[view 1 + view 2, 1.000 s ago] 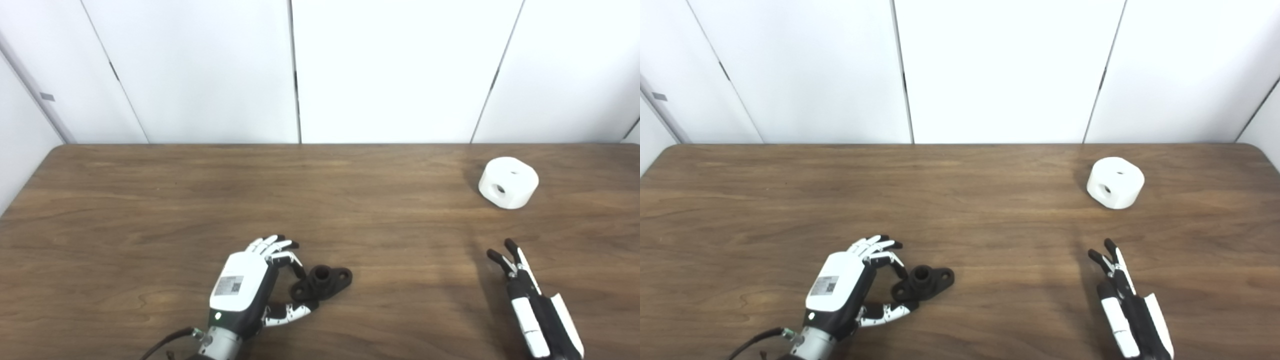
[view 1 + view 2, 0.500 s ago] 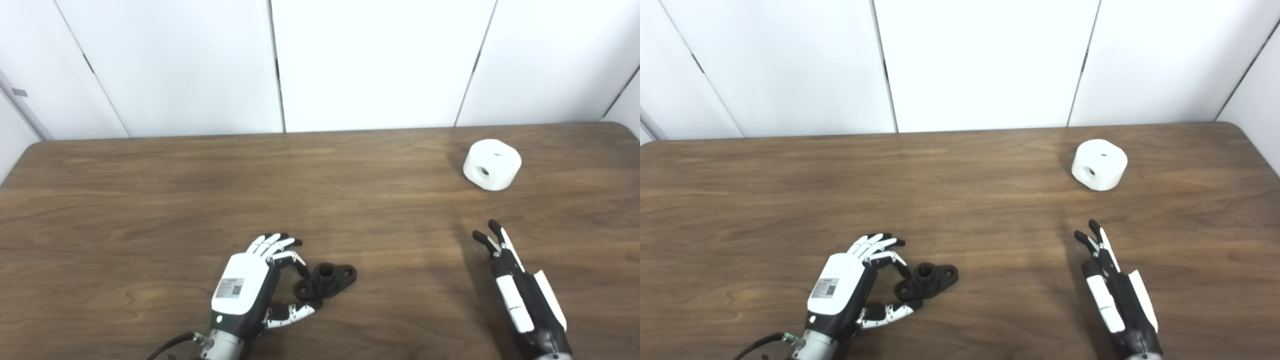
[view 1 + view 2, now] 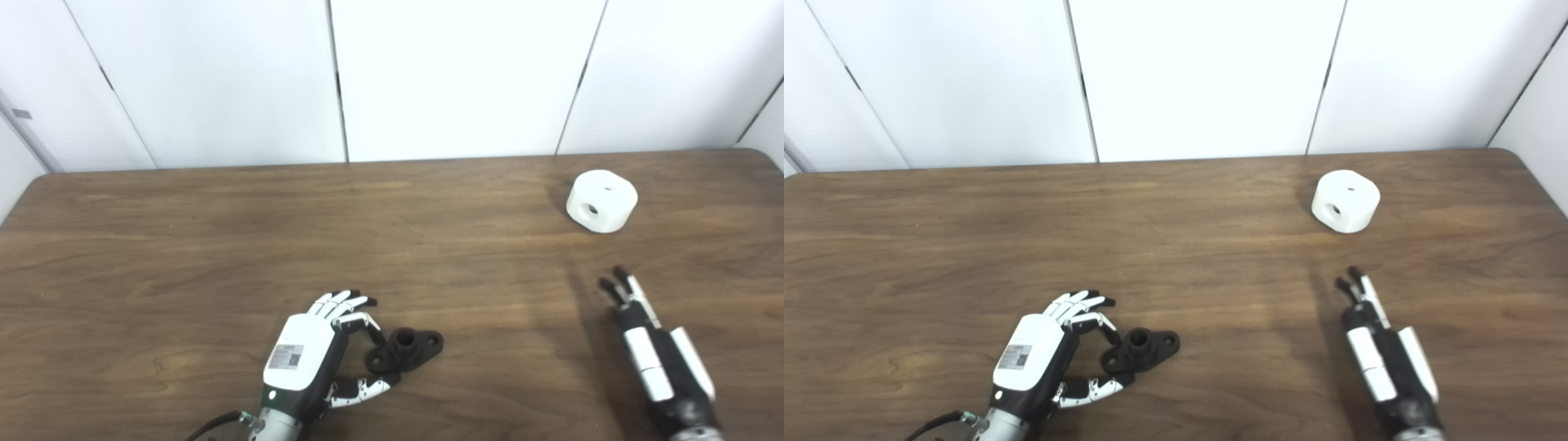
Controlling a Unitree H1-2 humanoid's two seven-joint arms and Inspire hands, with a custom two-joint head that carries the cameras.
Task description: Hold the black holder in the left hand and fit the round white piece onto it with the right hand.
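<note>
Left eye view: black holder (image 3: 405, 350), matte rigid plastic with a raised collar and two flanges, lies on the wooden tabletop (image 3: 184, 245). It looks light; I'd pinch a flange. My left hand (image 3: 312, 355) grips it between thumb and index finger. Round white piece (image 3: 601, 200) sits far right. My right hand (image 3: 643, 334), fingers straight, holds nothing.

My black holder (image 3: 404, 350) lies flat on the near side, left of centre: a short upright tube on an oval flange with a hole at each end. My round white piece (image 3: 601, 200), a squat drum with a side hole, sits far right.
</note>
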